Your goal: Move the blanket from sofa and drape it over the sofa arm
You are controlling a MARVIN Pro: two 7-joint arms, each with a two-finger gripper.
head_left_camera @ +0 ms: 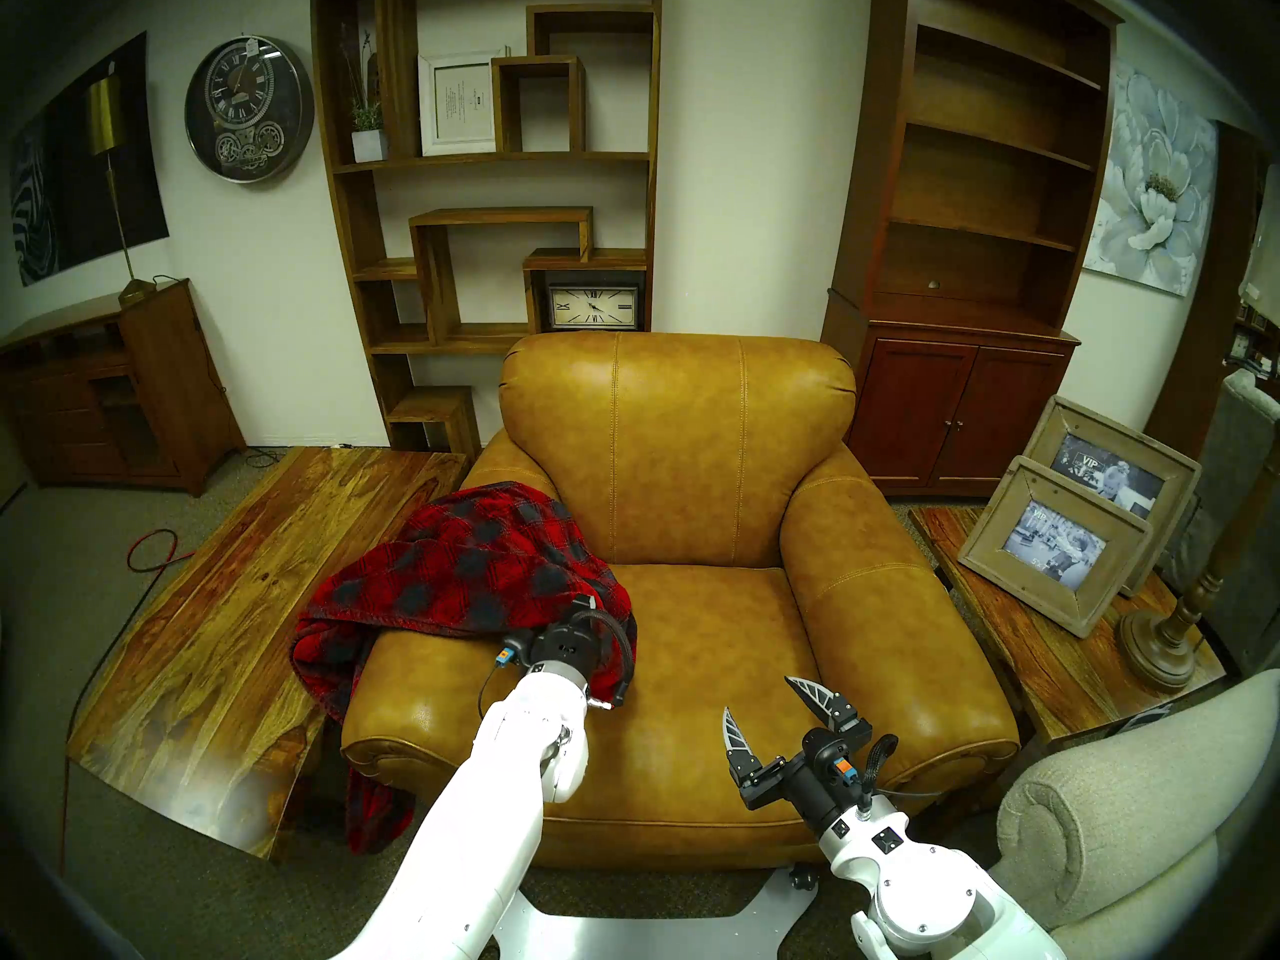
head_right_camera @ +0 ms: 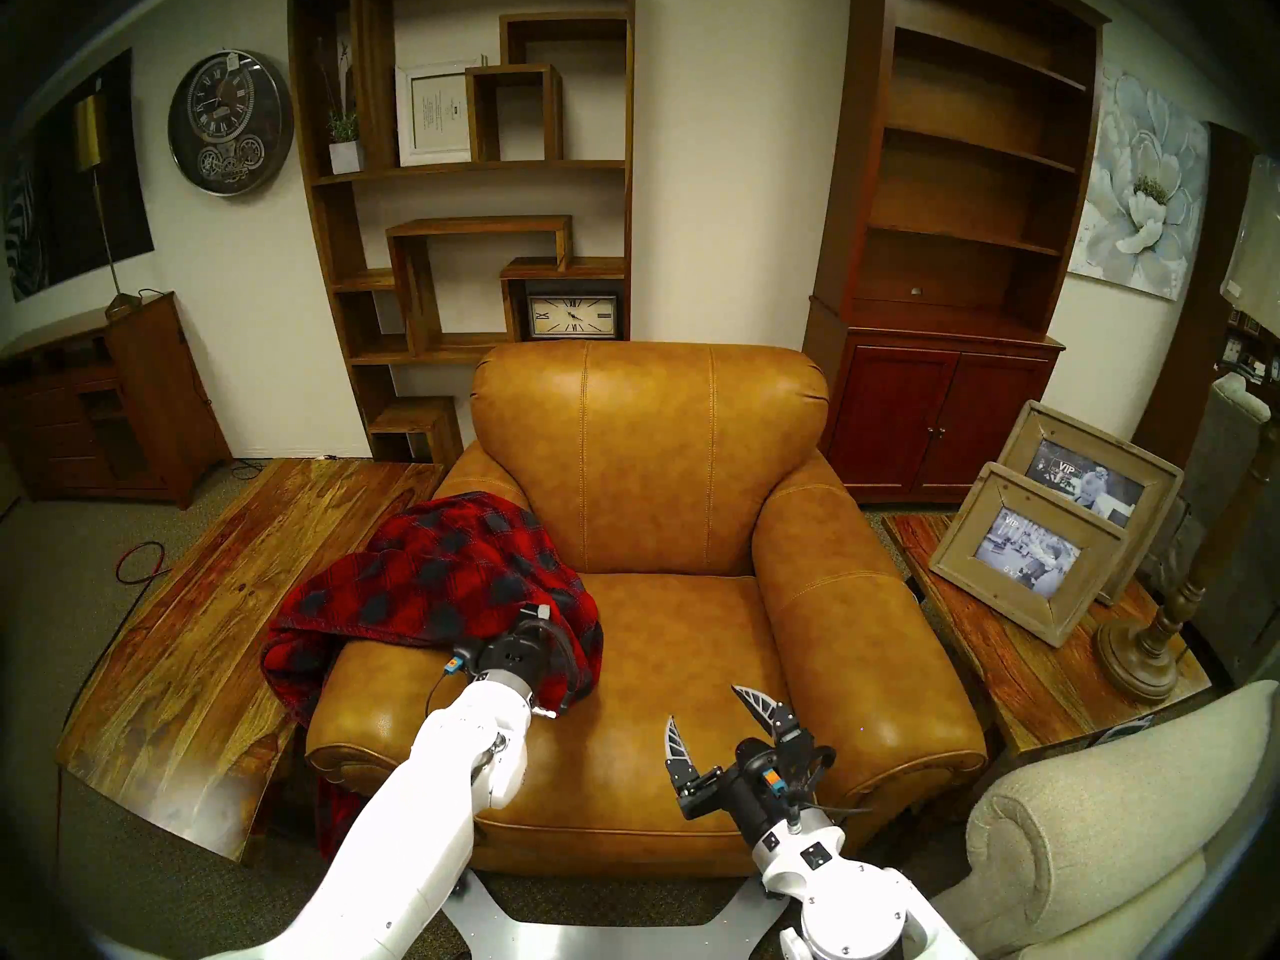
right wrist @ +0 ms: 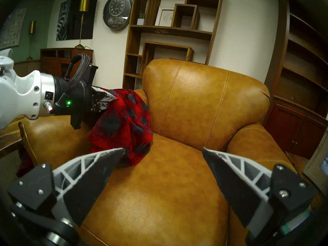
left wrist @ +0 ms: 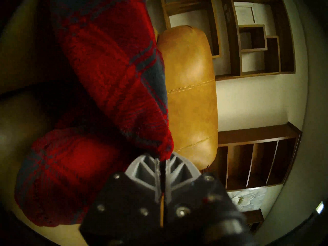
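Observation:
The red plaid blanket [head_left_camera: 457, 571] lies bunched over the left sofa arm [head_left_camera: 415, 702] of the tan leather sofa [head_left_camera: 692, 453]. One end hangs down the arm's outer side and a fold spills onto the seat [right wrist: 134, 151]. My left gripper [right wrist: 111, 98] is over the arm's inner side, shut on the blanket's edge; the left wrist view shows its fingertips [left wrist: 162, 156] pinching red fabric [left wrist: 110, 62]. In the head views its fingers are hidden behind the wrist. My right gripper [head_left_camera: 758, 695] is open and empty above the front of the seat [right wrist: 163, 149].
A low wooden table [head_left_camera: 242, 591] stands against the sofa's left side. A side table with two picture frames [head_left_camera: 1060, 543] and a lamp base [head_left_camera: 1157, 647] stands on the right. A beige fabric scrolled arm [head_left_camera: 1108, 834] is at the front right. Bookshelves stand behind.

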